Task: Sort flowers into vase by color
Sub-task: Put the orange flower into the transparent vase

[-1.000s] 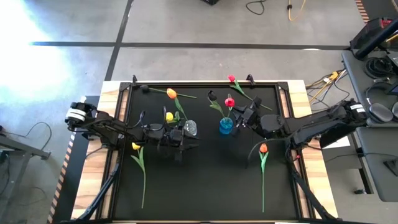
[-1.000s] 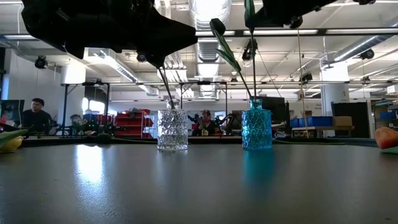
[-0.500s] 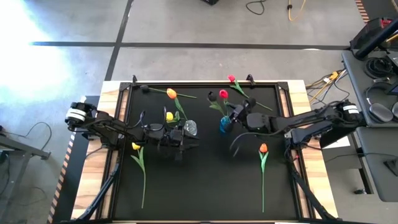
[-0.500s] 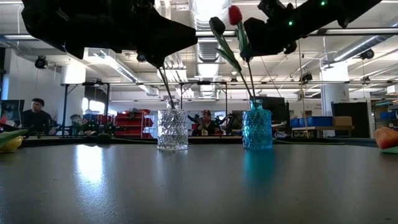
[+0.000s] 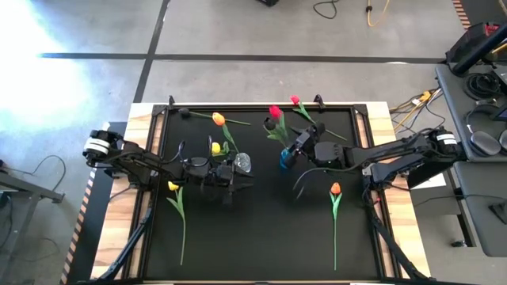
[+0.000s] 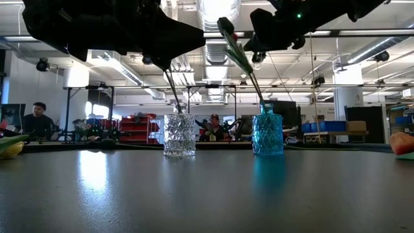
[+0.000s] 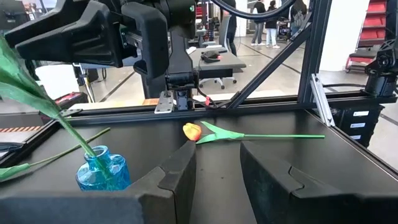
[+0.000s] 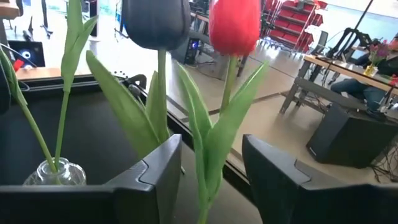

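Table (image 5: 261,237) carries a blue vase (image 5: 287,159) near its centre, with the right gripper (image 5: 298,146) just at 1 o'clock of it, fingers spread beside a stem. The red tulip (image 5: 274,112), small bright head on thin green stem with long leaves, leans out of this vase toward 11 o'clock. Left gripper (image 5: 234,170) hangs open by the clear vase (image 5: 242,162).

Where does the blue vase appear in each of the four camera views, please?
High view: the blue vase stands mid-table, just beside the right gripper.
Low view: the vase stands right of centre.
Left wrist view: it shows at lower left.
Right wrist view: not in it.
Shared landmark: the clear vase beside it.
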Tool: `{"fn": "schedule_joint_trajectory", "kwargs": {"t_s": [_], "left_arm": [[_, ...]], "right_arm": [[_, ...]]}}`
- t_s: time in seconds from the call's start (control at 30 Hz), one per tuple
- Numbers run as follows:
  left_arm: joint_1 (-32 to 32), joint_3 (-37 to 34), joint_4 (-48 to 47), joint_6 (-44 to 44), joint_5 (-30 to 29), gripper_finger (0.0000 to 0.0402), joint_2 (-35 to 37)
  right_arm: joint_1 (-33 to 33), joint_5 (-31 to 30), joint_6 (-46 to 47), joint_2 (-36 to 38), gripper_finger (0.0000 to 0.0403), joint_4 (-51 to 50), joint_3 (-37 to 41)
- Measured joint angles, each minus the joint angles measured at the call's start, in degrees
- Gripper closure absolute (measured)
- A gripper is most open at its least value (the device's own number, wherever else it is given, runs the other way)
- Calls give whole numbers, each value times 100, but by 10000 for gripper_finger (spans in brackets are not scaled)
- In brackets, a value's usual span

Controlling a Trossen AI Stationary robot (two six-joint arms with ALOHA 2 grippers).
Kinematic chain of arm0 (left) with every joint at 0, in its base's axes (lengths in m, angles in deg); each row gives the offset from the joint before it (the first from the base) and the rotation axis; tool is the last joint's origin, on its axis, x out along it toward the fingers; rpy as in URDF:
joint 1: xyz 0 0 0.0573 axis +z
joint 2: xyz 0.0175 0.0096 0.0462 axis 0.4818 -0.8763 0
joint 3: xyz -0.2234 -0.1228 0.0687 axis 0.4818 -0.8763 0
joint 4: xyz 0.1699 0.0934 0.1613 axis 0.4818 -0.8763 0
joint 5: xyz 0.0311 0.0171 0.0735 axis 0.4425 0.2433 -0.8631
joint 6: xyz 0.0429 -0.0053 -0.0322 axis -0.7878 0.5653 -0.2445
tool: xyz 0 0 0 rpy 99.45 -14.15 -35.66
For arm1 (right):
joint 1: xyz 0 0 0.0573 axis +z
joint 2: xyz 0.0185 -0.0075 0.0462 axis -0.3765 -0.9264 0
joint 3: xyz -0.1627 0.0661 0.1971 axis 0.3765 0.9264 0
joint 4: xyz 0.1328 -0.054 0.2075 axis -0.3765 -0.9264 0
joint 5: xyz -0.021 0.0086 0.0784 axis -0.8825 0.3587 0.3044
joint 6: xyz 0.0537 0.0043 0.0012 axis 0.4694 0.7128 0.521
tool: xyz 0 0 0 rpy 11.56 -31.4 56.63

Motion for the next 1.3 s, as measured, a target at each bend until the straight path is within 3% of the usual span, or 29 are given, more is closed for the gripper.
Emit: {"fn": "schedule_joint_trajectory", "kwargs": {"t_s": [0.6, 0.77, 0.9, 1.0, 1.13, 1.3], "left_arm": [[-117, 0, -48, -25, 18, 290, 59], [-291, 0, -472, -163, 207, 290, 340], [-465, 57, -1362, -144, 206, 298, 760], [-641, 120, -1919, -111, 100, 312, 1009], [-752, -28, -2030, 75, -15, 329, 1150], [-758, -618, -931, 604, -32, 356, 1017]], "right_arm": [[450, -23, -127, 392, 225, -1072, -367], [657, -51, -149, 726, 229, -1603, -367], [848, -48, 235, 1003, 256, -2291, -367], [1046, -39, 1140, 1265, 286, -3298, -367], [1399, 26, 3199, 1405, 317, -5415, -609], [1789, 588, 5778, 1187, 317, -7761, -1069]]}}
